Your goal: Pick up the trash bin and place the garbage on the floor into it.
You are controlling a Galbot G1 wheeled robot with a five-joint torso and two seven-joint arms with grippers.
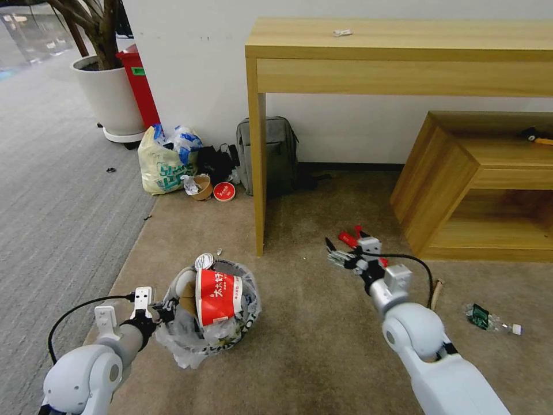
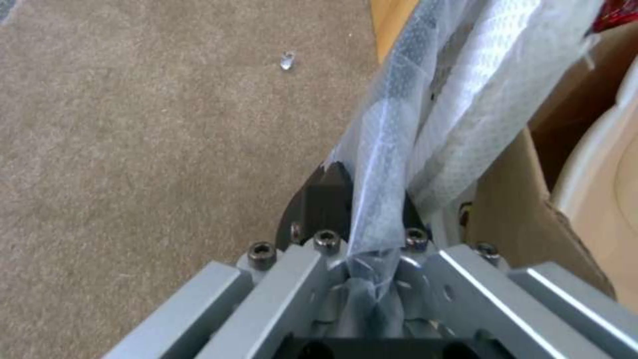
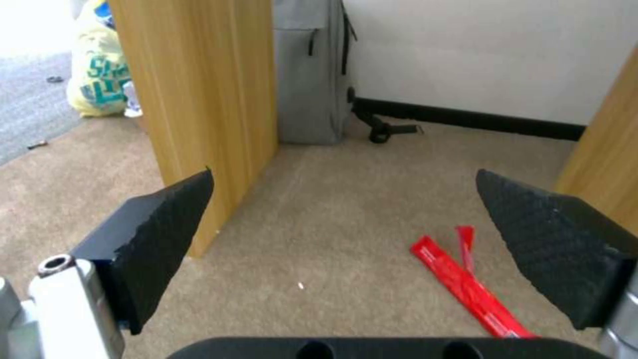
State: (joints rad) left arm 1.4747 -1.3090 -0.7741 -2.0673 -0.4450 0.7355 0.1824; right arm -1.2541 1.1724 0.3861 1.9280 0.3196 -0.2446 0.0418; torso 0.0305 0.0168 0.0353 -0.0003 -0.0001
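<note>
Left gripper sits lower left of the head view, its fingers pinched tight on the rim and bag liner of the trash bin, plastic bunched btwn them in the left wrist view. Bin is lower centre-left on the floor, already stuffed: a red-and-white carton sticks up, a can top at the back rim.

Right gripper is mid-frame, right of centre, well above the carpet w/ fingers spread wide and nothing in them. Target looks to be the red wrapper, lower right of the right wrist view, lying flat just ahead of the gripper and nearer the far finger than the middle.

To do it well, I'd say: shift sideways so the wrapper lies centred btwn the fingers, then come straight down. It's thin and flat, so tips prob need to press into the pile and scrape under, else it slips. There's a 2nd short red strip touching it; closing across both would save a trip. Keep clear of the table leg, close on the other side.

More litter waits: a small bottle and wooden stick at right edge, cups upper left by the shopping bag. Left arm should hold the bin level, it's v. full.
</note>
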